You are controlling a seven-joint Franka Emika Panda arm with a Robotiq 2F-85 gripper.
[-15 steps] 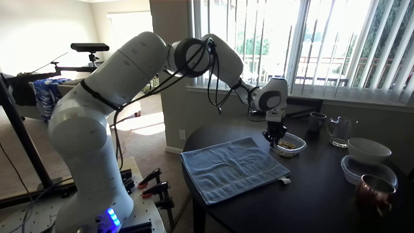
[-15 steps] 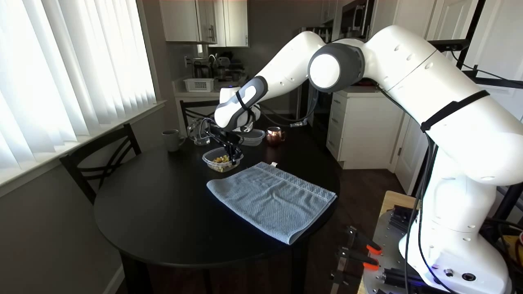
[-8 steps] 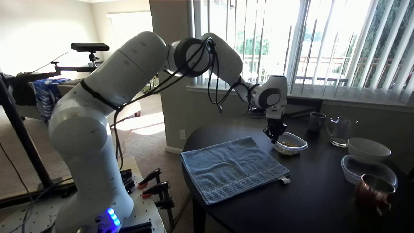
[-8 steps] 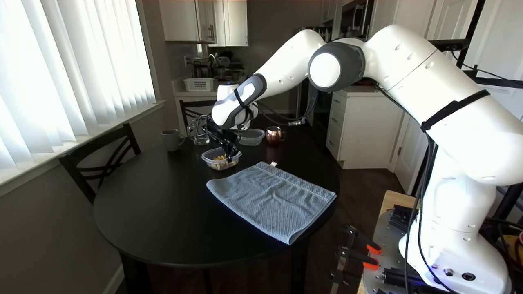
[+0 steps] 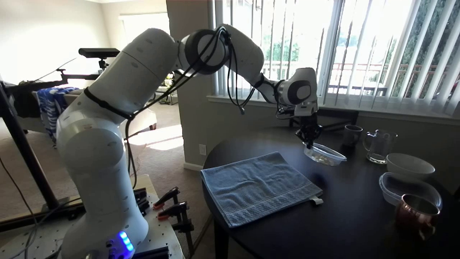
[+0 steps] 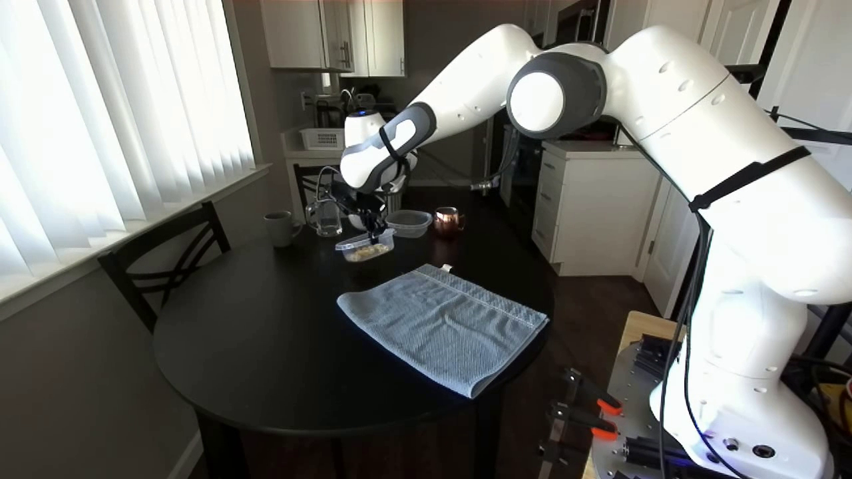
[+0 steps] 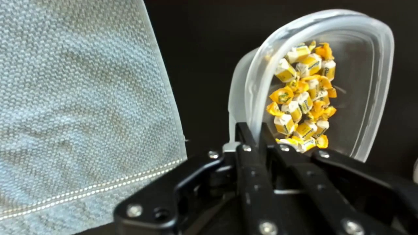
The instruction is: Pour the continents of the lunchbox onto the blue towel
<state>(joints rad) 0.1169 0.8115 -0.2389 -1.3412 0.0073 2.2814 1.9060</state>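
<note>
Plainly, one claw (image 7: 255, 134) pinches the rim of one lunchbox (image 7: 354, 81), which hangs tilted above the desk (image 6: 266, 346), near one blue towel (image 5: 258, 187) but apart from it. Inside lie many yellow-and-white candies (image 7: 305, 101), overlapping too much for a sure count. Around stand one grey mug (image 5: 352, 136), one glass mug (image 5: 381, 146), one white bowl (image 5: 408, 164), one clear container (image 5: 390, 195) and one copper mug (image 5: 416, 217), all apart from the towel. In an exterior view the copper mug covers part of the container; in the wrist view the claw hides the near end of the lunchbox. Only the wrist view tells the candies apart piece by piece, while an exterior view takes in two dark chairs (image 6: 154, 234) and a white basket (image 6: 325, 139) farther off.
</note>
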